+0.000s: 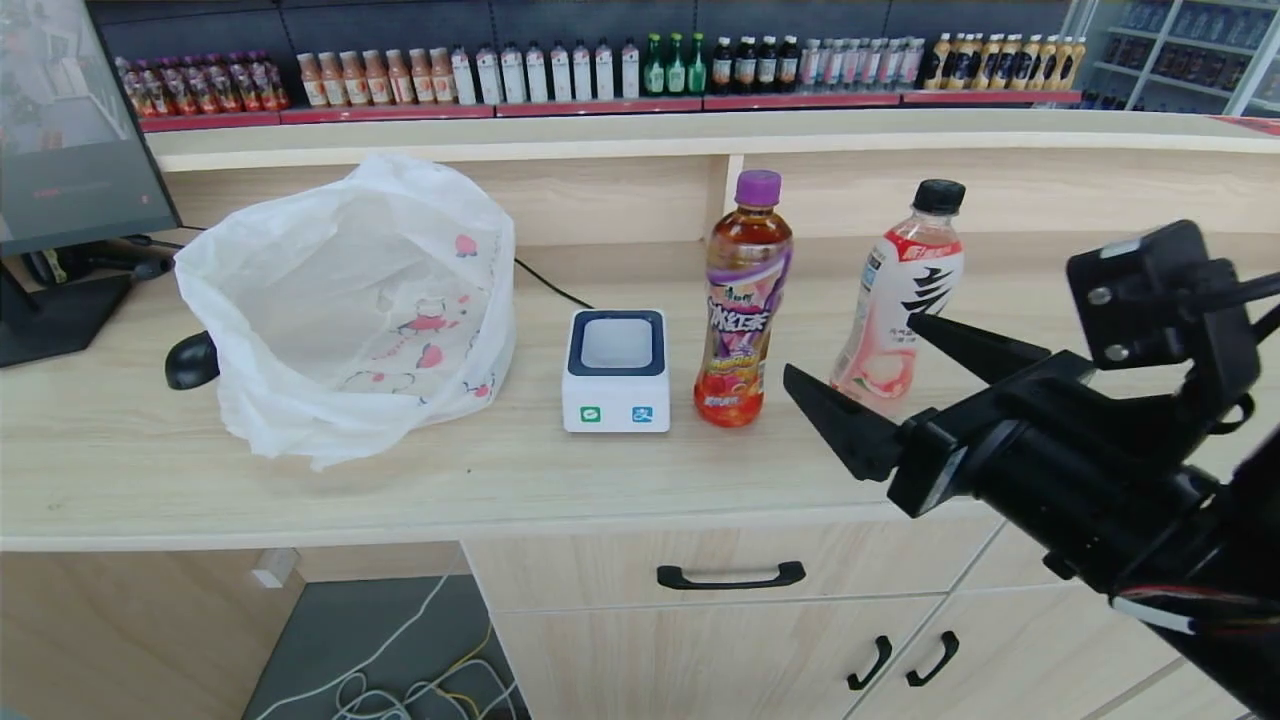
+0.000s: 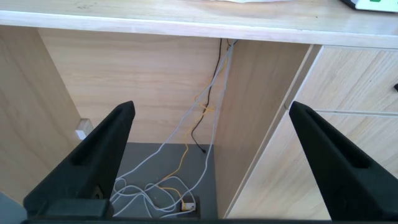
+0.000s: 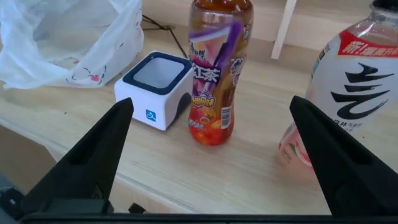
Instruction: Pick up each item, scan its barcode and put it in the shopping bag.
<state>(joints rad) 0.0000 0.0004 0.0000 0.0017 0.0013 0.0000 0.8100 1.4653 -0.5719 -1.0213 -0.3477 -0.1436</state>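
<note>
Two bottles stand on the wooden counter (image 1: 120, 450): an amber tea bottle with a purple cap (image 1: 742, 300) (image 3: 217, 68) and, to its right, a pale peach drink bottle with a black cap (image 1: 902, 300) (image 3: 345, 93). A white barcode scanner (image 1: 616, 370) (image 3: 155, 91) sits just left of the tea bottle. The white plastic shopping bag (image 1: 350, 300) (image 3: 68, 37) stands open at the left. My right gripper (image 1: 890, 385) (image 3: 208, 168) hovers open near the counter's front edge, in front of both bottles. My left gripper (image 2: 208, 168) is open below the counter, facing the recess with cables.
A monitor (image 1: 70, 130) stands at the far left, with a black mouse (image 1: 192, 360) beside the bag. A raised ledge runs behind the bottles, with shelves of drinks (image 1: 600, 70) farther back. Drawers with black handles (image 1: 730, 577) sit under the counter.
</note>
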